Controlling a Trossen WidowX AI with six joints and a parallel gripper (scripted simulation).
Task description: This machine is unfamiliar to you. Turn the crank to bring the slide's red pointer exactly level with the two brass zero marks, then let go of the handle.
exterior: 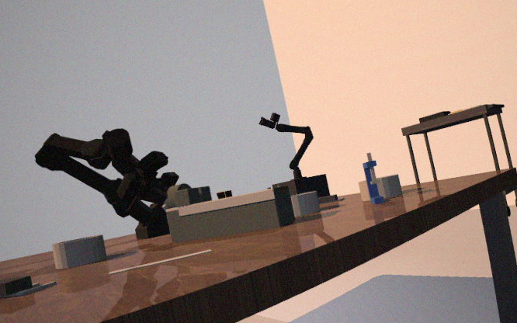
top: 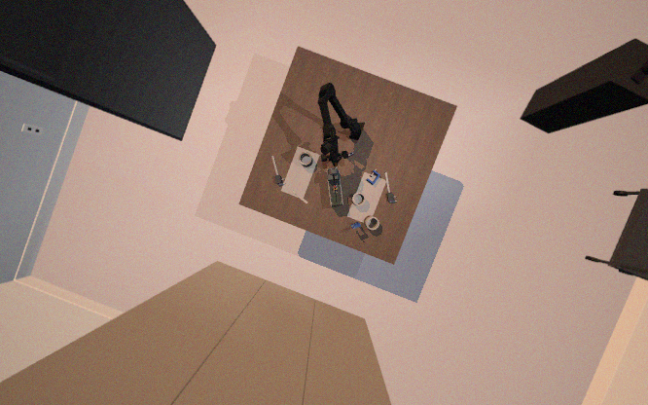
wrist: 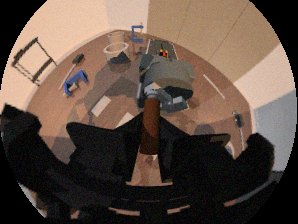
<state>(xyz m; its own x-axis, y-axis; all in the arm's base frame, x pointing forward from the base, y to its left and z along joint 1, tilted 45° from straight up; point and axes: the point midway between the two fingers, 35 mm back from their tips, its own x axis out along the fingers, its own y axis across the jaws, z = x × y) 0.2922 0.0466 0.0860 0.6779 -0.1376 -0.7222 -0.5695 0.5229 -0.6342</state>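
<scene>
The crank machine [top: 337,199] [exterior: 224,224] stands mid-table, a long grey-green body with a rounded housing [wrist: 172,72] at the arm's end. My gripper [wrist: 149,115] is shut on the brown crank handle [wrist: 151,117], which stands between the two black fingers in the wrist view. The handle joins a grey crank arm [wrist: 175,103] at the housing. The red pointer [wrist: 165,54] is a tiny spot on the slide beyond the housing, with orange-yellow spots close beside it. Whether it is level with the brass marks is too small to tell. The arm hides the handle in the top and exterior views.
A pale round container [exterior: 79,251] stands on one side of the machine and another [exterior: 305,203] on the other. A blue clamp [top: 374,171] [wrist: 76,82] lies on the side with two containers. Another blue clamp [exterior: 369,182] stands near the far end. A thin white strip [exterior: 160,261] lies alongside.
</scene>
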